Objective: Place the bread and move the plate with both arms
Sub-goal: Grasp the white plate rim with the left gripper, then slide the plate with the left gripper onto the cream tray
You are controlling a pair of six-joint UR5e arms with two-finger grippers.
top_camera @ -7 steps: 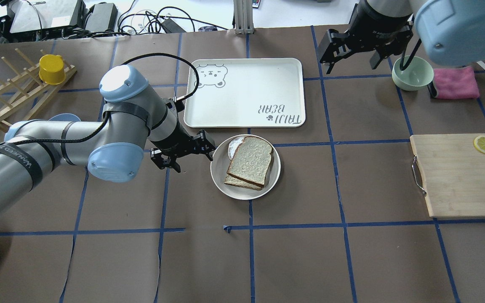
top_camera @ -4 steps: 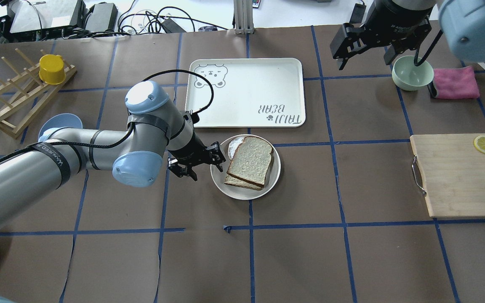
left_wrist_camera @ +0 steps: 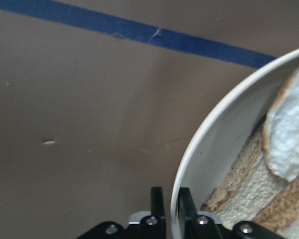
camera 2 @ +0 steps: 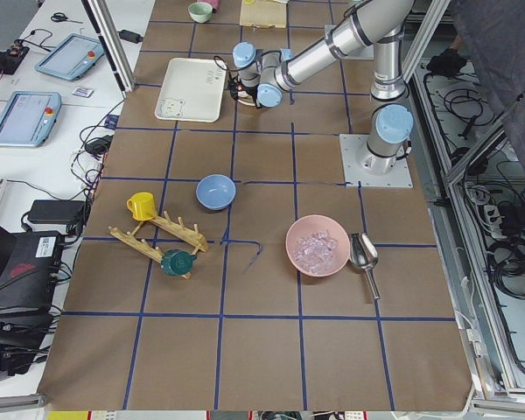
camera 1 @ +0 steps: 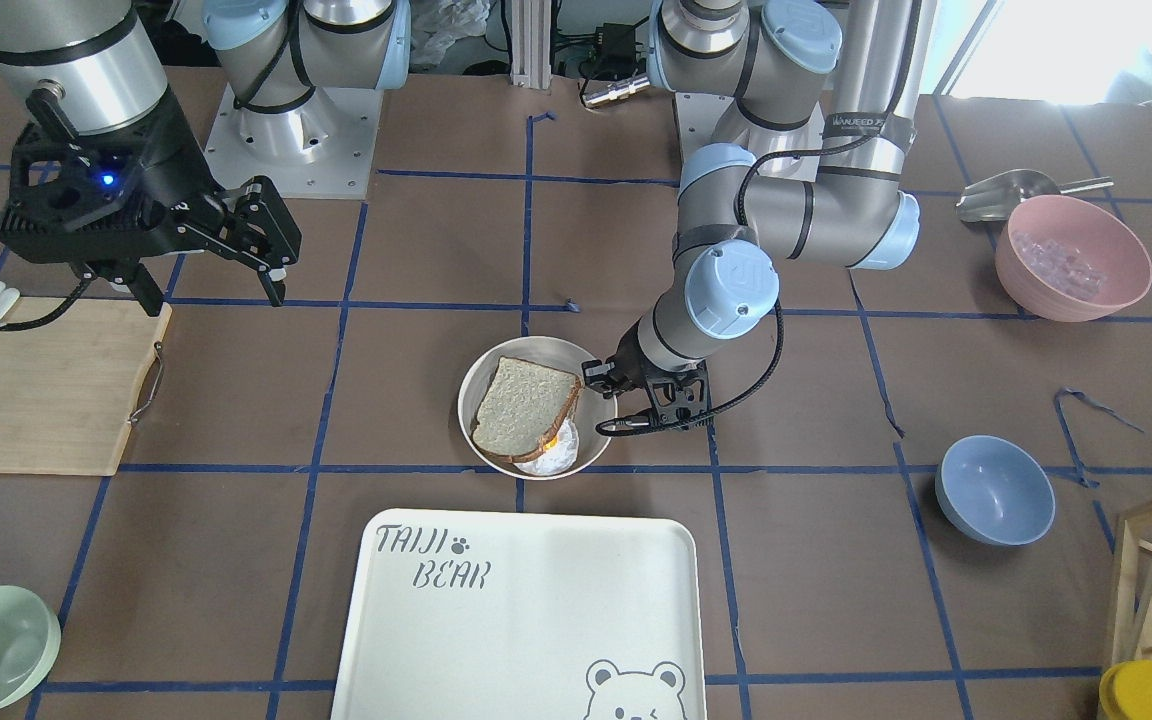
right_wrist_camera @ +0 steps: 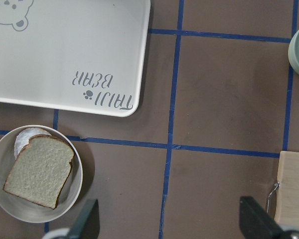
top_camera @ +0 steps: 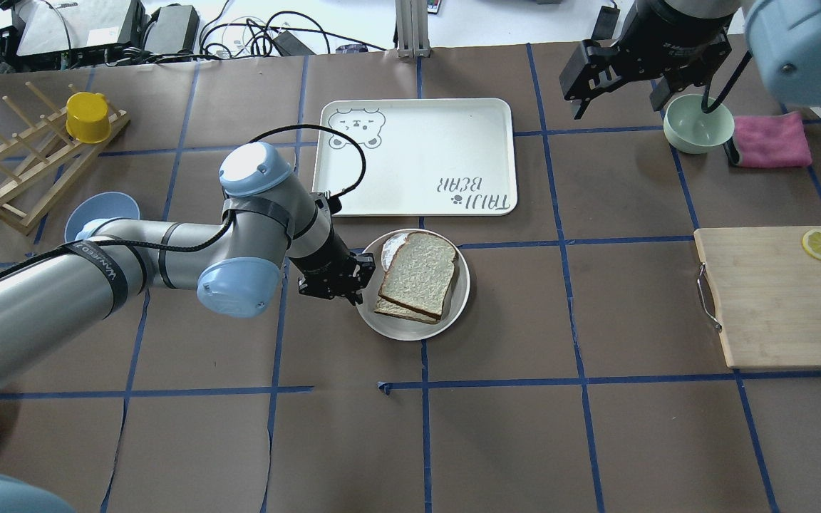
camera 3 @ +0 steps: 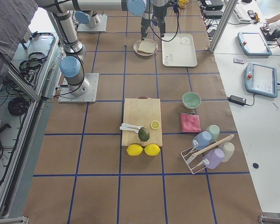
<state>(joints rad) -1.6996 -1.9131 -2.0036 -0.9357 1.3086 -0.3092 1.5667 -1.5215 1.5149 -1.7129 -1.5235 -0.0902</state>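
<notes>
The plate (top_camera: 410, 331) sits at mid-table just in front of the tray. The bread (top_camera: 417, 274) lies on it over a second slice and a fried egg. My left gripper (top_camera: 350, 281) is at the plate's left edge; in the left wrist view (left_wrist_camera: 172, 199) its jaws are shut on the plate's rim (left_wrist_camera: 214, 119). The front view shows the same grip (camera 1: 604, 400) beside the bread (camera 1: 521, 405). My right gripper (top_camera: 621, 96) is open and empty, high over the far right of the table. Its wrist view shows the plate (right_wrist_camera: 77, 184) and bread (right_wrist_camera: 39, 172) far below.
The "TAIJI BEAR" tray (top_camera: 417, 157) lies just beyond the plate. A green bowl (top_camera: 698, 125) and pink cloth (top_camera: 770, 139) are at far right, a cutting board (top_camera: 774, 299) at right, a blue bowl (top_camera: 100, 210) and a wooden rack (top_camera: 18, 167) at left.
My left gripper has come down to the plate's rim and closed on it; the plate has shifted slightly left. My right gripper has moved a little right.
</notes>
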